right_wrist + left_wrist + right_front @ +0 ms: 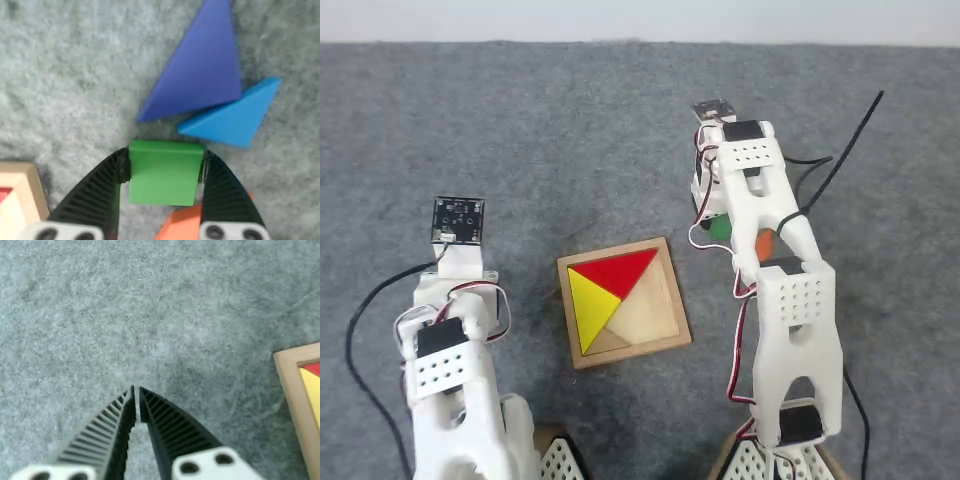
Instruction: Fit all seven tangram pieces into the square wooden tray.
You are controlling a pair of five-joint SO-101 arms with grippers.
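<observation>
The right gripper (164, 157) was closed on the green square (162, 175), one finger flat against each of two opposite sides. The piece sat just beside the dark blue triangle (200, 70) and the light blue triangle (232, 117), with an orange piece (180, 225) showing at its near edge. Whether the square was off the grey mat (520, 130) could not be told.

The step in hand looked like carrying this square to the square wooden tray (632, 354). To do it well, the lift needed to go straight up, so that neither blue triangle nor the orange piece was dragged along. The grip had to stay even, because a flat tile pinched by its sides can swivel. Over the tray the square would probably need turning to meet the slanted edges already set.

In the tray the red triangle (620, 272) filled the far side and the yellow triangle (590, 308) the side nearest the left arm. The bare wood (645, 310) lay toward the right arm, so the approach from that side seemed open. The raised rim was the main thing to clear on the way in.

The left gripper (137, 392), fingers nearly together and holding nothing, hung over bare mat just beside the tray and apart from the loose pieces.
</observation>
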